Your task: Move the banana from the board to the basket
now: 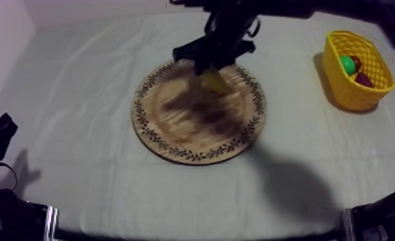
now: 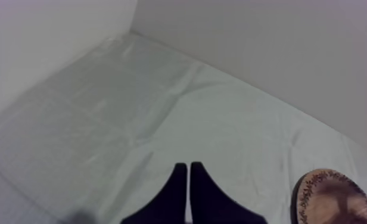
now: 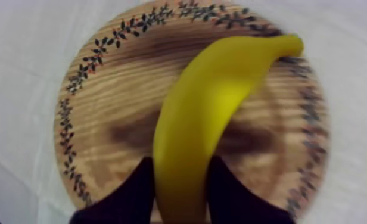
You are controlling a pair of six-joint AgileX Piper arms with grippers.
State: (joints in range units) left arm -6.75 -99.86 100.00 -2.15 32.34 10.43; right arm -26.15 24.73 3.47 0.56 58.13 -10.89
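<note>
We see a grey-white cloth (image 1: 72,122), creased in places, running back to plain pale walls (image 2: 269,47) that meet at a corner. Soft light leaves dim shadows (image 1: 290,186) on it.

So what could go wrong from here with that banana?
The right jaws hold the banana with most of its length sticking out ahead, so it might twist or slip on the way. The yellow basket already holds other fruit, so the long banana might catch its rim or lie half out.
</note>
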